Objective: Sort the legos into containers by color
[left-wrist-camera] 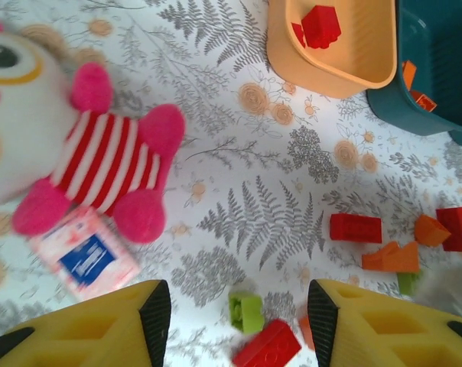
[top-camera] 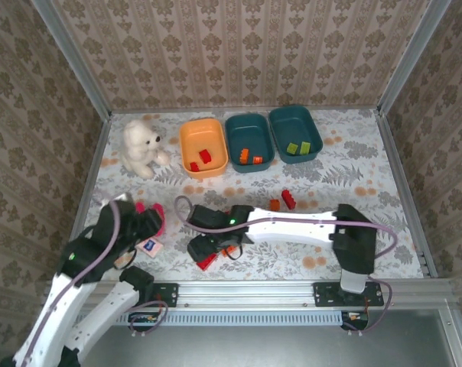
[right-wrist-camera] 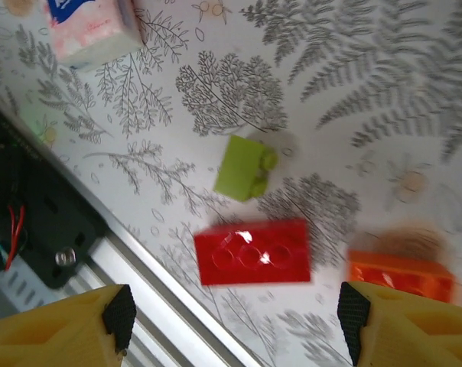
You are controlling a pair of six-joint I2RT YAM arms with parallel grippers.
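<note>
1. Right gripper (right-wrist-camera: pixel 235 315): jaws wide apart, nothing held. Its yellow fingers (right-wrist-camera: pixel 55 330) sit in the lower corners of the wrist view.
2. Red brick (right-wrist-camera: pixel 252 252) is at frame centre, in line with the gap between the fingers, flat on the table (top-camera: pixel 353 164), studs up, not touched.
3. Lime green brick (right-wrist-camera: pixel 245 168) is just above the red one, with a small gap. Orange brick (right-wrist-camera: pixel 399 277) is right of it, blurred and apart.
4. Tissue pack (right-wrist-camera: pixel 89 30) is upper left in that view. Metal rail (right-wrist-camera: pixel 154 298) runs diagonally across the lower left.
5. Left gripper (left-wrist-camera: pixel 239 321): jaws apart, empty.
6. Green lego (left-wrist-camera: pixel 246 312) and red lego (left-wrist-camera: pixel 267 348) lie at bottom centre between its fingers. They are the same pair as under the right gripper.
7. Loose legos (left-wrist-camera: pixel 356 227) at right of the left wrist view: two red and two orange, close together on the table.
8. Pink plush doll (left-wrist-camera: pixel 101 164) is at left of that view, lying against the tissue pack.
9. In the top view the tubs form a row at upper centre, nearly touching.
10. Orange tub (top-camera: pixel 200 136) holds red pieces (top-camera: pixel 201 160).
11. Middle teal tub (top-camera: pixel 248 131) holds orange pieces (top-camera: pixel 251 157).
12. Right teal tub (top-camera: pixel 291 125) holds green pieces (top-camera: pixel 298 147).
13. White teddy bear (top-camera: pixel 141 147) sits left of the orange tub, close beside it.
</note>
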